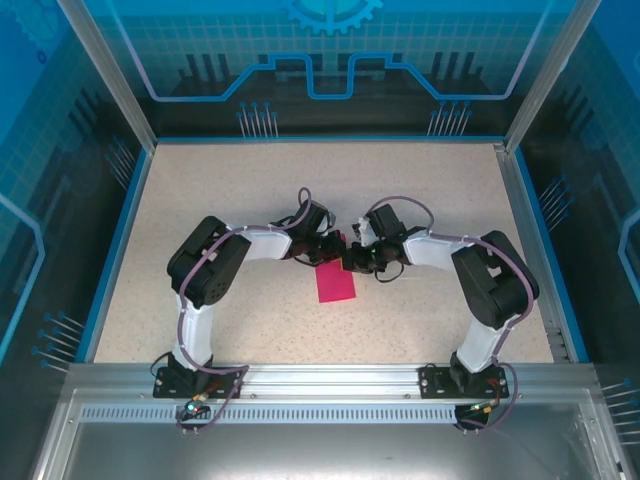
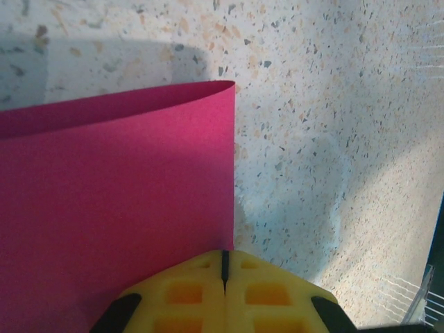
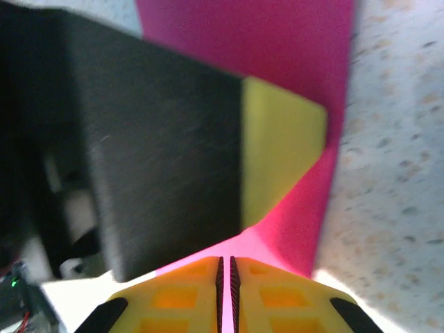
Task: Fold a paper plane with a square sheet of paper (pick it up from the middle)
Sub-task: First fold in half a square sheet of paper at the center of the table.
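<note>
The square sheet of paper (image 1: 335, 284) is magenta-pink and sits mid-table, curled over on itself rather than flat. In the left wrist view the paper (image 2: 118, 201) shows a rounded bend along its top and a straight right edge. My left gripper (image 2: 224, 260) is shut on that edge, its yellow jaws pressed together. My right gripper (image 3: 225, 267) is part open by the paper (image 3: 277, 41), with a pink strip showing between its jaws. Close in front of it stands the left gripper's black and yellow finger (image 3: 281, 152). From above, the left gripper (image 1: 330, 247) and right gripper (image 1: 352, 258) meet at the paper's far end.
The speckled tabletop (image 1: 230, 190) is bare around the arms. A blue-edged frame and clear walls (image 1: 130, 200) bound it on the left, far and right sides. A metal rail (image 1: 330, 378) carries both arm bases at the near edge.
</note>
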You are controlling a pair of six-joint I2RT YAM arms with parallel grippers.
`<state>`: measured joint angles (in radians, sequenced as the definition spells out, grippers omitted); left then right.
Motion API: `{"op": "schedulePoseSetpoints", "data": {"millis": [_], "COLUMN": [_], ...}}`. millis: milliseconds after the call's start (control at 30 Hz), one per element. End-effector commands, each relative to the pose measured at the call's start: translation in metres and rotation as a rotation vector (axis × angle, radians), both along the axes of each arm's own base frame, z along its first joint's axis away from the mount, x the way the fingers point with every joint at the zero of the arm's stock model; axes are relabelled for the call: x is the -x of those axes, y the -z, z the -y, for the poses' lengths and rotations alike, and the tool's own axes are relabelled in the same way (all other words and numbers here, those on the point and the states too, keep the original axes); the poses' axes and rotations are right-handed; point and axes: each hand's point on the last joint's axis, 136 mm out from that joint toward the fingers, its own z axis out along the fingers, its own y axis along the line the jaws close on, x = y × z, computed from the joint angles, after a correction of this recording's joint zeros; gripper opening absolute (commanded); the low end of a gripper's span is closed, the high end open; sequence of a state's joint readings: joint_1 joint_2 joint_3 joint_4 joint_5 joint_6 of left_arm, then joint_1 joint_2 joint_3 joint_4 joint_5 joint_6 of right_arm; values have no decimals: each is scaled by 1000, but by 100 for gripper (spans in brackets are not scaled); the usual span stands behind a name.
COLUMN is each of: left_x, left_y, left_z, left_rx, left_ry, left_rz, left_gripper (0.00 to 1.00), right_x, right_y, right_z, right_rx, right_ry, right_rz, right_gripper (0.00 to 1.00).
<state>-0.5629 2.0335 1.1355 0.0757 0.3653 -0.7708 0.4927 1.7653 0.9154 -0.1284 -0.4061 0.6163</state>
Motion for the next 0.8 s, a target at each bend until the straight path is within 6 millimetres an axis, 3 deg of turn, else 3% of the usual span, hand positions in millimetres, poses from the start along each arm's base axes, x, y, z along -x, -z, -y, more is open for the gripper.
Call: {"op": "schedulePoseSetpoints", "data": {"millis": [0, 400, 767], "left_x": [24, 24, 25], "left_y": [37, 35, 38], "left_z": [-29, -27, -30], "left_rx": [-107, -93, -110], "left_ry": [-44, -51, -59], "left_rz": [-136, -147, -151], "left_gripper": [0, 0, 0], "right_x": [-15, -7, 50], "right_y": [4, 22, 39], "right_z": [1, -3, 14], "right_rx": [21, -8, 63], "right_ry": [54, 39, -95], "right_rz": [57, 84, -28], "right_gripper": [13, 13, 13]}}
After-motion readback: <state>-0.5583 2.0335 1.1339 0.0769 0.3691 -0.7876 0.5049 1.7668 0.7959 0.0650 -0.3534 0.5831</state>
